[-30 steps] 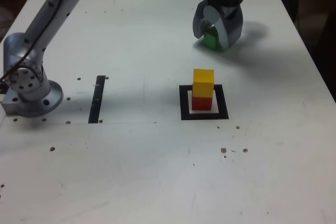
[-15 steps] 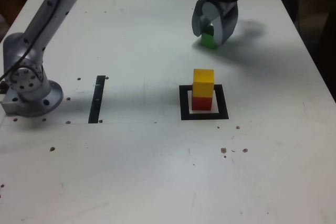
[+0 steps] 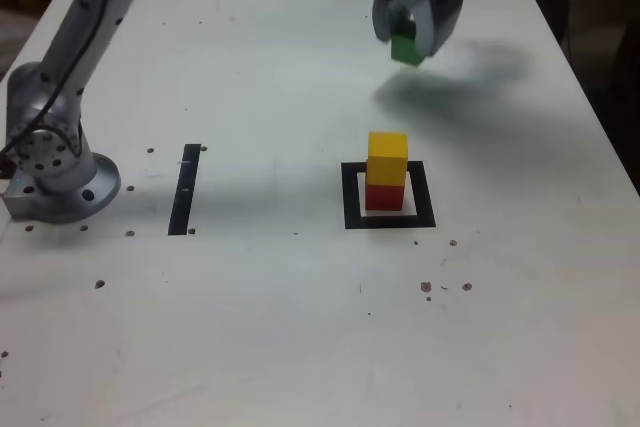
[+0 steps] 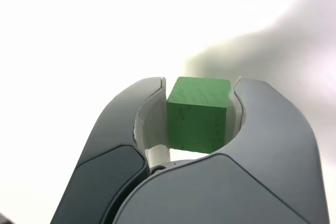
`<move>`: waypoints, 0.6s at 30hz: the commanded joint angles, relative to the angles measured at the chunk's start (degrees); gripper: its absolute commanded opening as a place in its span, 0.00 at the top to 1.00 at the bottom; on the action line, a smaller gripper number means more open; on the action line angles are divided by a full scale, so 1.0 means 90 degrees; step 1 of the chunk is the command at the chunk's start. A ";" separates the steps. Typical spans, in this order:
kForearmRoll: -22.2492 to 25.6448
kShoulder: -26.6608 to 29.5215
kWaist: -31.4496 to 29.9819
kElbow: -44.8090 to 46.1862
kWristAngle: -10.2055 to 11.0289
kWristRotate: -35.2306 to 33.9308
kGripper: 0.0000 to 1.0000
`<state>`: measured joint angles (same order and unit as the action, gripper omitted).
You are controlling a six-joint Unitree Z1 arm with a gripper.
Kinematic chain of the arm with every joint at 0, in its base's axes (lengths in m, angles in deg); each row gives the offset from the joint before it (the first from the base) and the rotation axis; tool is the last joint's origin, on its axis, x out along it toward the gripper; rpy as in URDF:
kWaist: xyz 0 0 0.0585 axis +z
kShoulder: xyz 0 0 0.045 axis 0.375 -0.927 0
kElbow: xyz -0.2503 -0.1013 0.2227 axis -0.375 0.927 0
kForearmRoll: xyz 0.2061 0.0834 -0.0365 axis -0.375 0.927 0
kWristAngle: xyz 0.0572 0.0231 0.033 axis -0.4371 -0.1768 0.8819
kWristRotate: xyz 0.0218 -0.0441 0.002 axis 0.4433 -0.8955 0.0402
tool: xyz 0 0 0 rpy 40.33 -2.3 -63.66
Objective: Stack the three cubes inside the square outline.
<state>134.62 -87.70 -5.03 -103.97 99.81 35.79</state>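
Green cube (image 4: 197,121): clamped between the two fingers of the gripper (image 4: 198,116), one finger on each side, held clear of the worktop (image 3: 270,327). In the exterior view it hangs over the far part of the worktop, toward the far right corner, with a soft shadow (image 3: 450,92) on the surface below it. Yellow cube (image 3: 387,158): directly on top of the red cube (image 3: 384,197), the two forming an upright stack. Red cube: on the white centre of the square outline (image 3: 353,219), black border around it; this lies right of the worktop's middle in the exterior view, nearer the right edge than the left. Black strip (image 3: 185,190): flat on the worktop, left of the outline, between it and the arm's base (image 3: 62,192), which stands by the left edge. Small brown specks mark the surface, several of them near the outline's near right corner.
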 commanded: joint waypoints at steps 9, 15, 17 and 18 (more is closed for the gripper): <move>0.1240 0.0823 -0.0868 -0.0044 -0.0468 -0.2634 1.00; 0.1251 0.1160 -0.1716 0.0353 -0.0994 -0.4251 1.00; 0.1251 0.1212 -0.1949 0.0475 -0.1099 -0.4621 1.00; 0.1251 0.1236 -0.2043 0.0539 -0.1152 -0.4780 1.00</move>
<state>145.09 -77.40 -22.72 -99.64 89.91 2.69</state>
